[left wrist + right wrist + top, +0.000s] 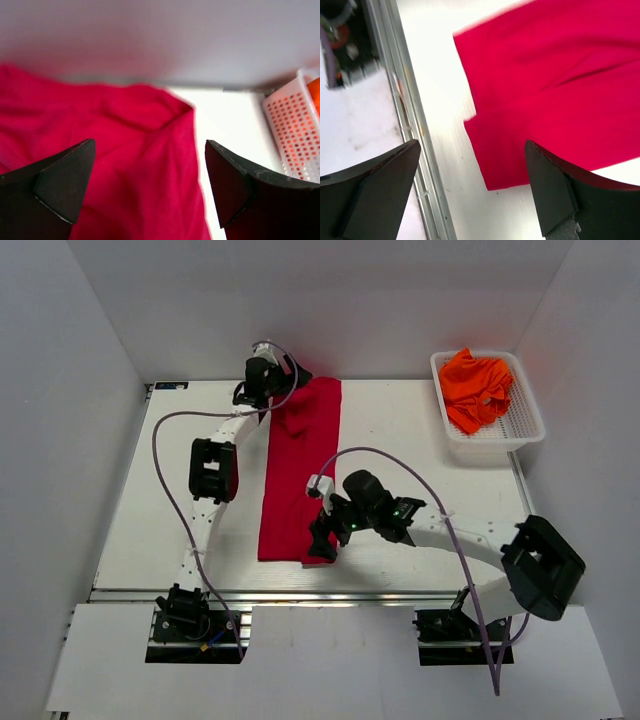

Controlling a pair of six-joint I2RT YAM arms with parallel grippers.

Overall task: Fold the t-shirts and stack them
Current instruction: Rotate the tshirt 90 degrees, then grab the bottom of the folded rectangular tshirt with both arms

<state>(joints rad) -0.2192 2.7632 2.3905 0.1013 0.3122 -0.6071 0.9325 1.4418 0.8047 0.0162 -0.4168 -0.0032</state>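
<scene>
Crimson t-shirt (pixel 295 490) lies folded long, running near-to-far.

Left claw (pixel 150 165) spread wide; right claw (pixel 472 165) likewise.

Open table (pixel 400 430) right of red t-shirt (pixel 300 470), basket (pixel 522 412) blocking far-right corner

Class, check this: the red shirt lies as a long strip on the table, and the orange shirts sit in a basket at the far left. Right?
No. The basket holding the orange shirts stands at the far right, as the top view shows. The red shirt does lie as a long strip.
</scene>
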